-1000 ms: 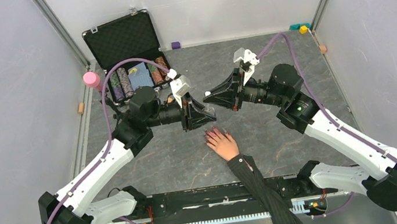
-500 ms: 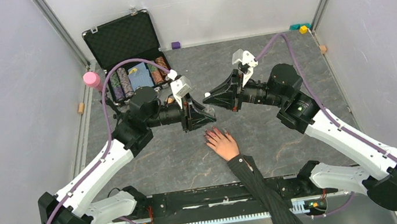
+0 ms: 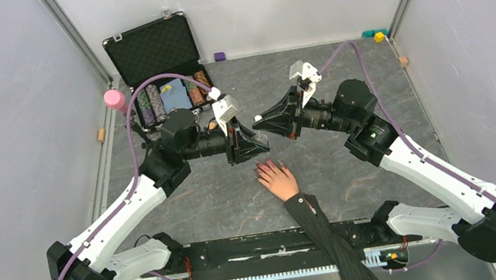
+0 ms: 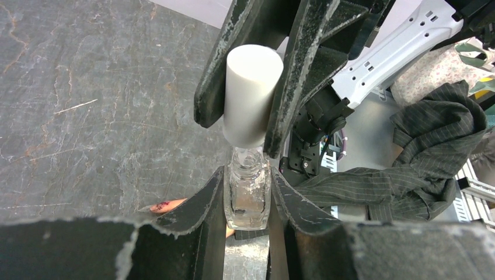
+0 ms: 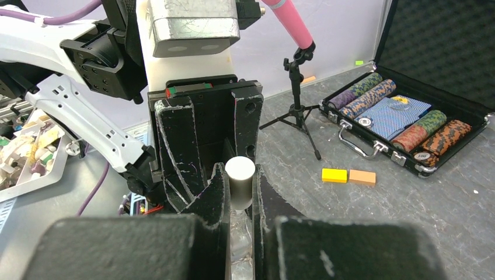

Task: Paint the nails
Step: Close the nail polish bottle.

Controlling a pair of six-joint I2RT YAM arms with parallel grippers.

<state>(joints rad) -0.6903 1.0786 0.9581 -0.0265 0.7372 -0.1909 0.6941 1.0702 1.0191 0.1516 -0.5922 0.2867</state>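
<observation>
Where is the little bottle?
Left wrist view, centre: the bottle is held by the left jaws, its white cap by the right jaws, near the hand.

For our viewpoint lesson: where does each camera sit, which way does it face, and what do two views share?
Top: overhead behind the robot, looking down at the table; left arm, right arm and a hand show.
Left wrist: on the left gripper, facing its clamped bottle; own fingers show.
Right wrist: on the right gripper, facing the left arm; own fingers clamp the cap.
Both wrist views show the cap.
</observation>
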